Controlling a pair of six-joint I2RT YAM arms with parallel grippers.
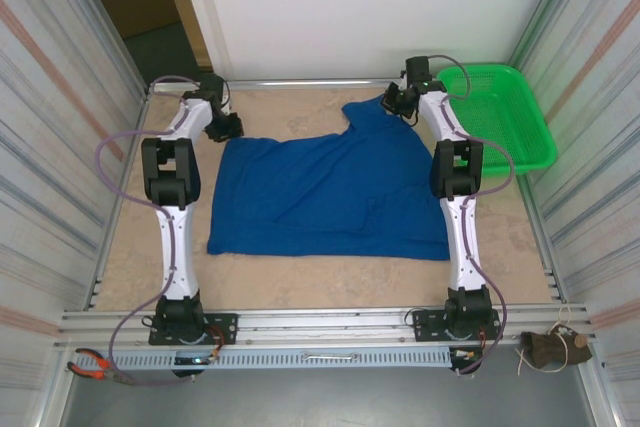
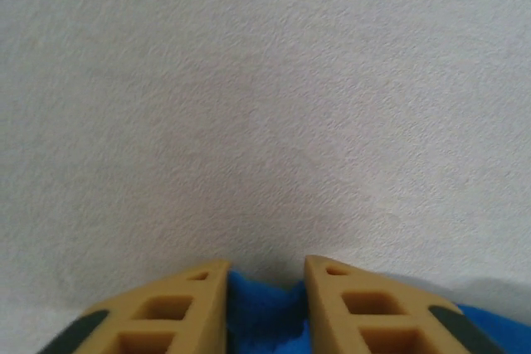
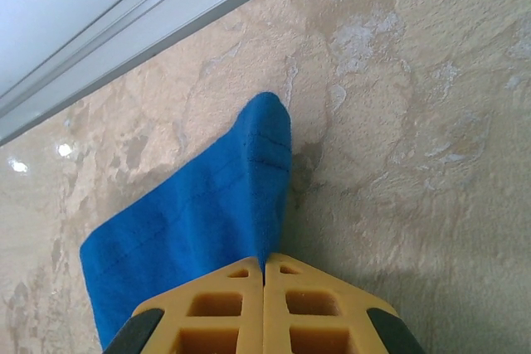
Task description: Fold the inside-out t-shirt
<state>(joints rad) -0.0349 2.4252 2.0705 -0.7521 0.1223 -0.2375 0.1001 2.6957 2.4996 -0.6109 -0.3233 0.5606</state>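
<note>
Blue t-shirt (image 1: pixel 330 187) (mostly flat) on table (image 1: pixel 300 282)

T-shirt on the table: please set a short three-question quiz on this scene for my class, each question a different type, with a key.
1. True or false: the t-shirt lies inside the green basket.
2. Multiple choice: the right gripper is shut on A) a cup, B) a blue corner of the t-shirt, C) nothing.
3. Fill in: in the left wrist view, blue fabric sits between the left gripper's two ____.
Key: 1 false, it is spread on the table; 2 B; 3 fingers.
</note>
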